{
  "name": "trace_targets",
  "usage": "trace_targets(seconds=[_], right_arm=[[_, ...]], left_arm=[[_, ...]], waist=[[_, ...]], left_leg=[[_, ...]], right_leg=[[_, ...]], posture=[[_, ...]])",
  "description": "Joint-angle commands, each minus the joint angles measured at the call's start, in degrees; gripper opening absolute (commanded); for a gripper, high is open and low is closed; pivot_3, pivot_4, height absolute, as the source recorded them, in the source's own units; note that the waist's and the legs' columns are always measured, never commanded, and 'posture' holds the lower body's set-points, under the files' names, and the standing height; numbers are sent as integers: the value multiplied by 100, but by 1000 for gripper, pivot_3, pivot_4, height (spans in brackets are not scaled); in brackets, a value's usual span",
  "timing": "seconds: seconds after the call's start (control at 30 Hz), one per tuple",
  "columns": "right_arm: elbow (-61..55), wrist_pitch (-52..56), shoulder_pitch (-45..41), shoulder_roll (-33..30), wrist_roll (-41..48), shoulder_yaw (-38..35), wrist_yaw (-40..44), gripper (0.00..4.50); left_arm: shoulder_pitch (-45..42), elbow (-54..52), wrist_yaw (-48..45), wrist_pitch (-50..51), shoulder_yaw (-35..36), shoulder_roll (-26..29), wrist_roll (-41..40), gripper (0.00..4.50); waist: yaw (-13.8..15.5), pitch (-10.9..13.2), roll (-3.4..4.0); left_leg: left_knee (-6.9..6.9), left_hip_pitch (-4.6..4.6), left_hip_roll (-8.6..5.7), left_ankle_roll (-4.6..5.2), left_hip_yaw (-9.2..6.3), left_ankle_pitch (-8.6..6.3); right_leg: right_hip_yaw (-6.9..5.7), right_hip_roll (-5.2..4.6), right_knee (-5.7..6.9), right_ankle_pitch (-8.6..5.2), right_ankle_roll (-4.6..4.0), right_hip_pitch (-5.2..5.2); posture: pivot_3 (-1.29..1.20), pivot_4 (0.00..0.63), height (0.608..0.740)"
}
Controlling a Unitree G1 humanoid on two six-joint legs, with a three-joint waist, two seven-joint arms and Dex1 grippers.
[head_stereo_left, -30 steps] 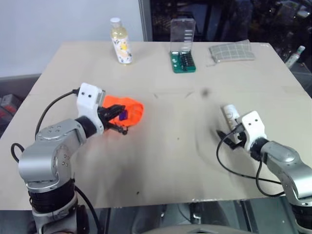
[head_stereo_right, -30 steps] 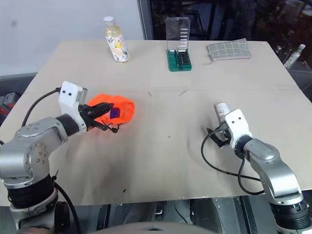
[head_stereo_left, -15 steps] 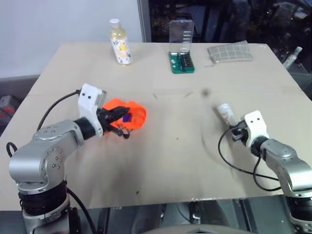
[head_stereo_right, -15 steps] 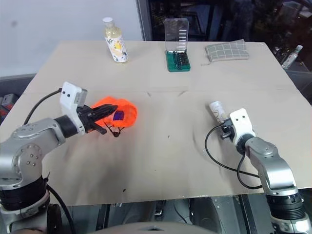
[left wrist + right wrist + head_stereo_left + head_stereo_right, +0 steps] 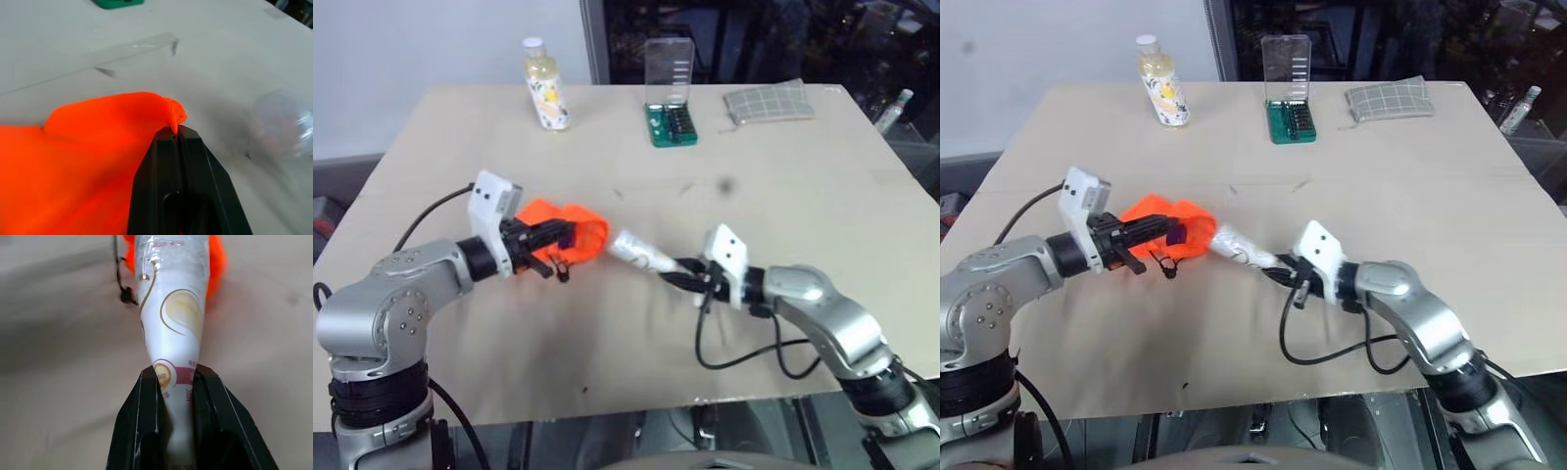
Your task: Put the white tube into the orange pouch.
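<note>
A: Where is the white tube (image 5: 641, 254)?
B: Pinched by its flat end in the right tool (image 5: 690, 278), cap end just beside the orange pouch (image 5: 570, 235).
A: And the pouch?
B: The left tool (image 5: 544, 247) is clamped on its fabric.

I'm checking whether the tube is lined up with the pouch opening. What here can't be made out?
- Orange pouch opening: in the head views the left pincer and bunched fabric hide it.
- White tube cap end: in the right wrist view it is cut off by the edge, so contact with the pouch is unclear.
- Tube in the left wrist view: a blurred pale shape.
- Tube print: too small to read in the head views.
</note>
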Motion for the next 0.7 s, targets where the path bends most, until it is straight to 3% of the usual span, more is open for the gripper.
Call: trace_targets(seconds=[0.03, 0.33, 0.57, 0.7], right_arm=[[587, -348, -369, 198, -260, 161, 135, 405], [1722, -546, -1125, 804, -1020, 419, -160, 405], [2682, -742, -1858, 1636, -1423, 618, -242, 405], [3174, -1009, -2102, 1993, -1404, 605, -67, 1933]], left_arm=[[-110, -171, -75, -54, -58, 148, -277, 0], [612, -1080, -25, -396, -543, 164, -476, 0], [803, -979, 42, -840, -1078, 91, -340, 0], [750, -775, -19, -1138, -1243, 87, -215, 0]], waist=[[-6, 1, 2], [-108, 3, 3], [-167, 2, 3], [-168, 3, 4]], left_leg=[[-1, 0, -6, -10, 1, 6], [-31, 4, -10, -21, 15, 6], [-60, 7, -8, -44, 10, 19], [-69, 7, -6, -44, 10, 23]], right_leg=[[4, -2, 0, 1, 1, 0], [25, -9, -1, 10, 14, -12], [23, 1, -1, 15, 5, -25], [24, 13, -1, 17, 6, -31]], posture=[[0, 150, 740], [0, 150, 740], [0, 150, 740], [0, 150, 740]])
